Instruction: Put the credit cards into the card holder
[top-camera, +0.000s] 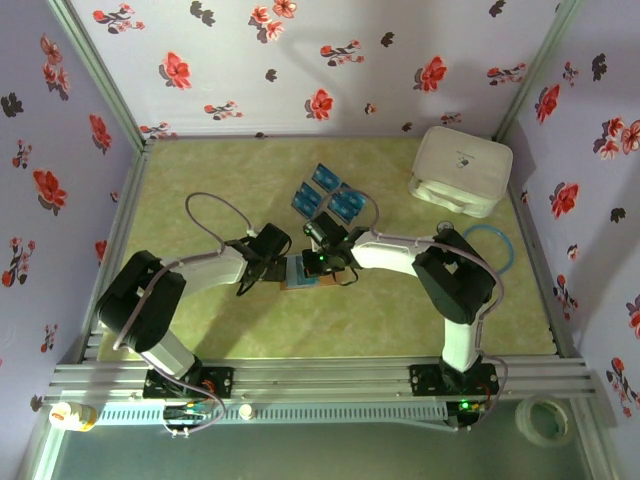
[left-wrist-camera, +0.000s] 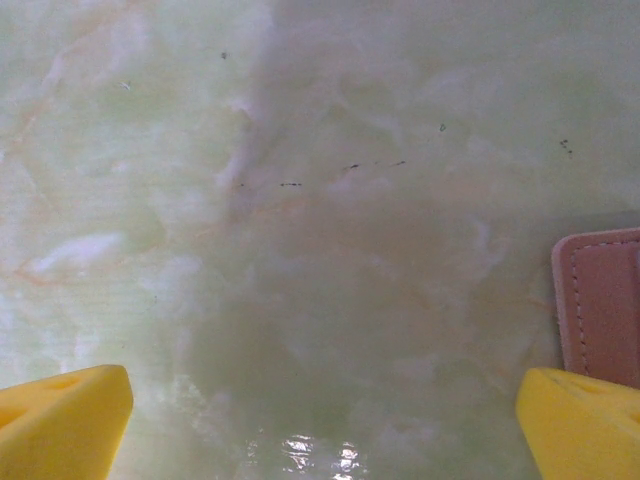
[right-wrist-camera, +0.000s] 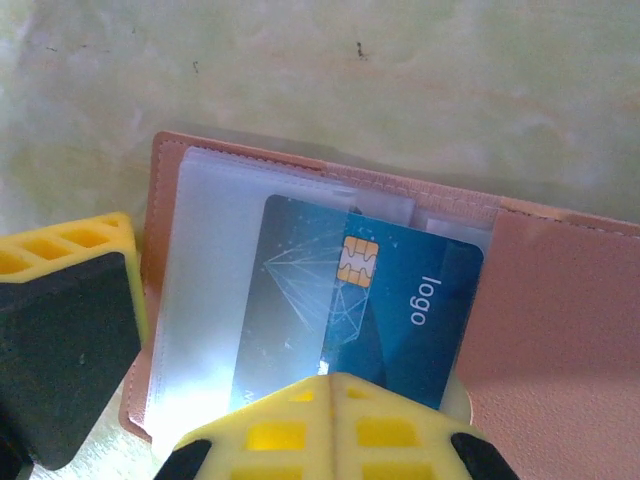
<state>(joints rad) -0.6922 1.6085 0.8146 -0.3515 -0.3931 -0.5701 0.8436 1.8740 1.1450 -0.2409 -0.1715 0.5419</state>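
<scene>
Credit cards (top-camera: 345, 205) lie in a small blue cluster toward the far side of the green marbled bench (top-camera: 200, 190), apart from the card holder (top-camera: 303, 284). The holder sits nearer the arms, with both grippers meeting over it. A white rounded box (top-camera: 460, 170) stands in the far right corner, well clear of all this.

From the right wrist I see the card holder (right-wrist-camera: 560, 330) lying open, tan cover flat and clear plastic sleeves showing. One blue card (right-wrist-camera: 400, 300), with a gold chip and the word "logo", is partly tucked into a sleeve at a slight slant. My right gripper (right-wrist-camera: 333, 400) has its yellow fingers pressed together, the tip sitting over the card's near edge; I cannot tell whether it touches. It pinches nothing.

My left gripper (left-wrist-camera: 320, 420) is spread wide and low over bare bench, holding nothing. The stitched edge of the card holder (left-wrist-camera: 605, 310) lies just beside its right finger (left-wrist-camera: 580, 425).
</scene>
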